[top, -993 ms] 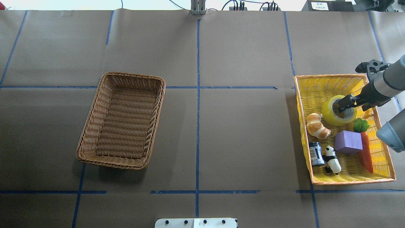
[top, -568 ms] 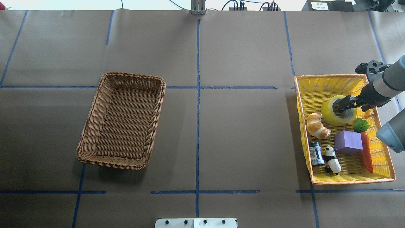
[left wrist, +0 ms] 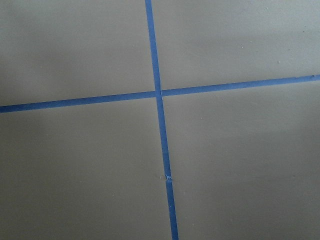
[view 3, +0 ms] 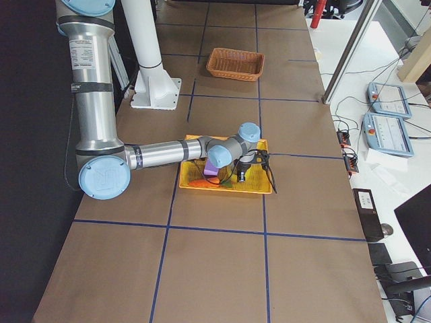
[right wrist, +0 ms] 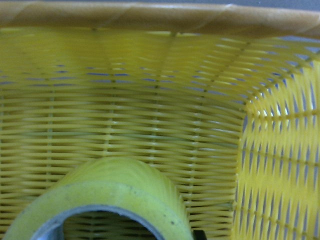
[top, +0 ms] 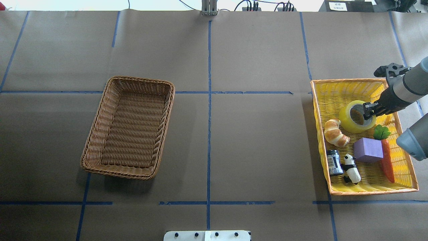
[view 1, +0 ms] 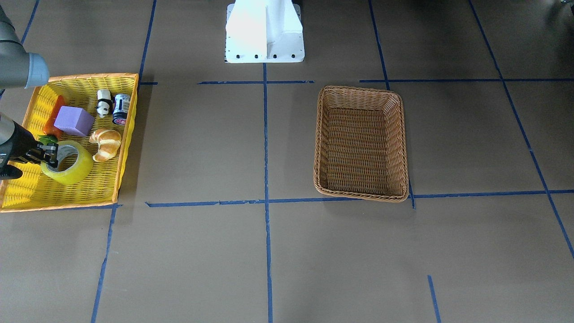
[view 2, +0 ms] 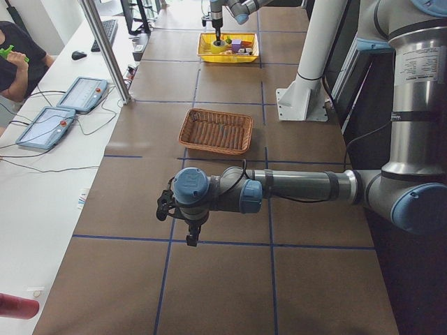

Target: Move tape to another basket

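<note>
The tape (top: 349, 123), a yellow-green roll with a grey core, lies tilted in the yellow tray basket (top: 347, 81) at the table's right. It also shows in the front view (view 1: 71, 172) and fills the bottom of the right wrist view (right wrist: 125, 175). My right gripper (top: 368, 109) is shut on the tape's wall on the robot's right, seen too in the front view (view 1: 50, 152). The brown wicker basket (top: 140, 81) stands empty left of centre, far from the tape. My left gripper (view 2: 187, 234) hangs over bare table at the far left; I cannot tell whether it is open.
In the yellow tray lie a croissant (top: 335, 133), a purple block (top: 367, 150), a carrot (top: 387, 160), a panda figure (top: 351, 166) and a dark can (top: 333, 162). The white robot base (view 1: 264, 31) stands at the table's near edge.
My right gripper has closed in. The tape has barely shifted in the tray.
</note>
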Robot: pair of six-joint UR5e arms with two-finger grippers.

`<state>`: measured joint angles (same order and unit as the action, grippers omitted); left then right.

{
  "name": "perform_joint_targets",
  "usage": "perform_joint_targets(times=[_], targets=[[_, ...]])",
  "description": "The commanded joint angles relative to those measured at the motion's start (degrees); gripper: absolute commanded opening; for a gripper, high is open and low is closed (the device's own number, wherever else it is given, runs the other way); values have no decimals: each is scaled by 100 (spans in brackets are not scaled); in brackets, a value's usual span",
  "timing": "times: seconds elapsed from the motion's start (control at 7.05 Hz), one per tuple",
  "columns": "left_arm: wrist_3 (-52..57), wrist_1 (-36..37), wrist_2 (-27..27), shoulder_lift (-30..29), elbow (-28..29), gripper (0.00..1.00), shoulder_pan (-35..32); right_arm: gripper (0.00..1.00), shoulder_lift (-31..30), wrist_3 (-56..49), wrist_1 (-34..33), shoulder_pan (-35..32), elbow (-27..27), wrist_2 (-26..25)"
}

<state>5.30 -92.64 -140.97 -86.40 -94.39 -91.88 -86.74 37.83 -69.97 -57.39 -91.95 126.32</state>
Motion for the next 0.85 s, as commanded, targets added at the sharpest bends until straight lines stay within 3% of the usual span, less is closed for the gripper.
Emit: perform_joint_targets(times=[0.0,0.71], targets=[[-3,0,0,0,-9,100,4,1,-45,-74,70,-27,-181,33],[-12,9,0,0,-167,100,-5,0,-2,309,80,-712,-1262,797]])
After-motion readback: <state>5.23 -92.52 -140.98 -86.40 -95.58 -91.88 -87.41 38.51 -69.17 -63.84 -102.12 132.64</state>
